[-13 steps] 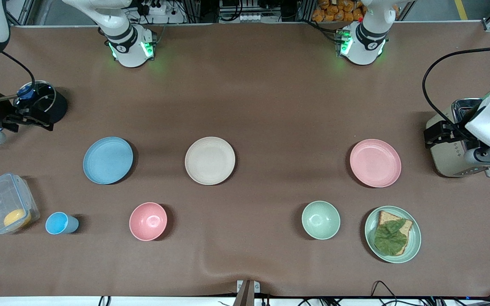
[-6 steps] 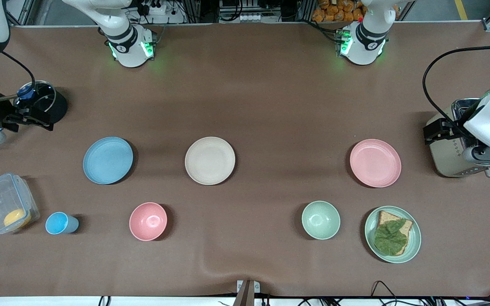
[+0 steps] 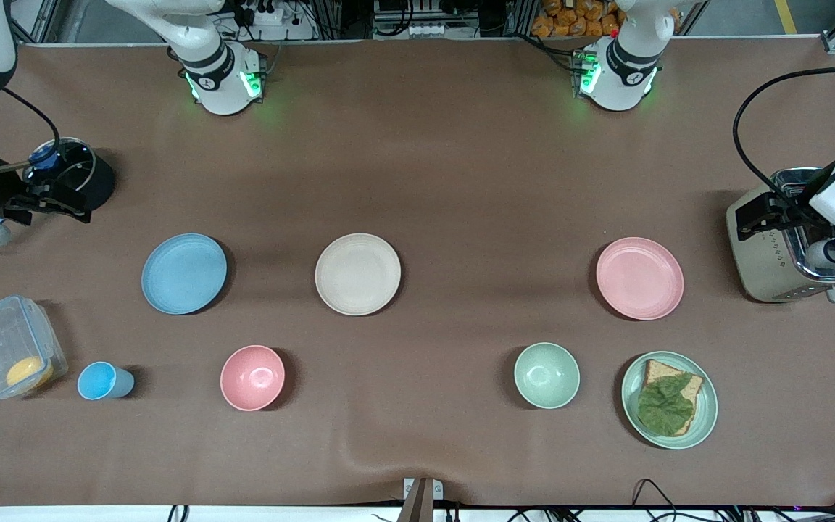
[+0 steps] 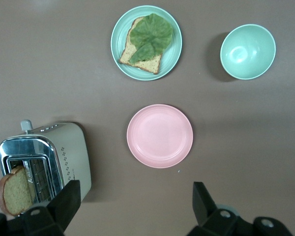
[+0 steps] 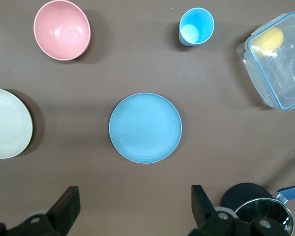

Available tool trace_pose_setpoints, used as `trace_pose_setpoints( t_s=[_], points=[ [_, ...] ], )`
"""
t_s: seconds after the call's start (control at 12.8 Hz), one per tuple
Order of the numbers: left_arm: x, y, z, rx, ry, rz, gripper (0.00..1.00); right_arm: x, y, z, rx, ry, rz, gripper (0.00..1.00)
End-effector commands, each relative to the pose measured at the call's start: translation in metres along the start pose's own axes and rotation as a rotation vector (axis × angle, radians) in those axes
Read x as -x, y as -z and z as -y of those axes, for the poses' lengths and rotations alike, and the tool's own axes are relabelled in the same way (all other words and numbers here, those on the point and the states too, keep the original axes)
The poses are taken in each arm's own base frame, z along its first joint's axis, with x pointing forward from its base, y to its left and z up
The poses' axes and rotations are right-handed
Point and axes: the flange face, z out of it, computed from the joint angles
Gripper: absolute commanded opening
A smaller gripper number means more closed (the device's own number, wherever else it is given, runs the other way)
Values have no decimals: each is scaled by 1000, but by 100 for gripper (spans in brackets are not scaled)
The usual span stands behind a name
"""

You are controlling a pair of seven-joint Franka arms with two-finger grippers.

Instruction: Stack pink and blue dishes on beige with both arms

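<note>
Hovering open-jawed, left gripper (image 3: 751,217) over toaster (image 3: 769,268), right gripper (image 3: 51,203) over pot (image 3: 80,177).

even, fairly bright overhead light fills every view — no harsh glare on the brown table (image 3: 461,181). soft short shadows sit beside each dish, darkest by the pink bowl (image 5: 62,29) and green bowl (image 4: 248,51). green indicator glow spills at the top of the front view. the toaster (image 4: 42,164) top gleams faintly — focus stays sharp throughout.
</note>
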Motion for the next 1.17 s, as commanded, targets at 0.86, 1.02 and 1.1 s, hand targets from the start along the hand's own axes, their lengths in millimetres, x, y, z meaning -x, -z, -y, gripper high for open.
trace_pose_setpoints(
  t_s=[0.86, 1.02, 1.1],
  points=[
    [45, 46, -26, 39, -35, -57, 100, 7, 2, 2, 17, -11, 1, 100],
    [43, 43, -26, 41, -35, -51, 100, 7, 2, 2, 17, -11, 1, 100],
    [43, 43, -26, 44, -35, -51, 100, 7, 2, 2, 17, -11, 1, 100]
  ],
)
